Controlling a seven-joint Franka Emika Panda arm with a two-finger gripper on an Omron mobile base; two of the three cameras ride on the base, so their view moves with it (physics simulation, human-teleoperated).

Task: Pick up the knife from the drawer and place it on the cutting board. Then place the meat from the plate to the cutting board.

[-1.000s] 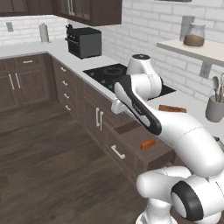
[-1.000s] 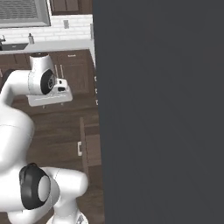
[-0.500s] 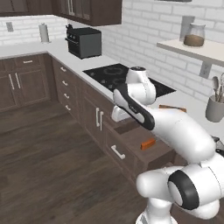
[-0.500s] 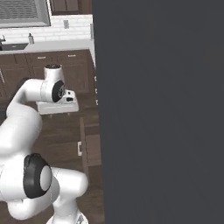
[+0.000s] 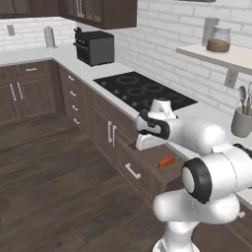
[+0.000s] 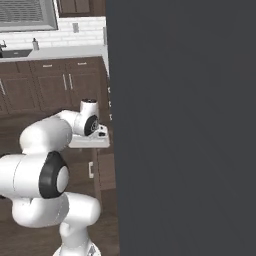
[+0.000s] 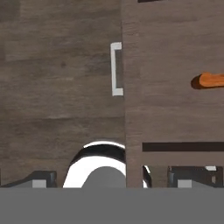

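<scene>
- I've got the drawer (image 5: pixel 147 170) pulled out from the run of dark brown cabinets, just below the black cooktop (image 5: pixel 140 91), its silver bar handle (image 5: pixel 132 171) facing the wooden floor.
- The knife (image 5: pixel 166 161) is lying inside the drawer; from the left base camera I see its bright orange handle, and the blade is too small for me to make out.
- On the hand camera the knife's (image 7: pixel 211 80) orange handle sits at the right edge, on the drawer's (image 7: pixel 170 87) brown inside, well apart from the silver bar handle (image 7: pixel 116 68).
- My gripper (image 5: pixel 146 141) hangs over the drawer, on the cooktop side of the knife and clear of it.
- Its two dark fingertips (image 7: pixel 41 179) stand far apart at the bottom of the hand camera, one on either side, so the jaws are spread wide with nothing between them.
- From the right base camera I see the hand (image 6: pixel 92 140) pointing straight down beside a tall dark panel (image 6: pixel 182 125) that blocks everything beyond, so I can't vouch for the counter from there.
- Beyond the cooktop, a black toaster oven (image 5: pixel 96 47) stands on the white counter (image 5: pixel 64 54).
- To the right of the cooktop, a grey cup of pale utensils (image 5: pixel 242 119) sits under a shelf carrying a glass jar (image 5: pixel 219 39).
</scene>
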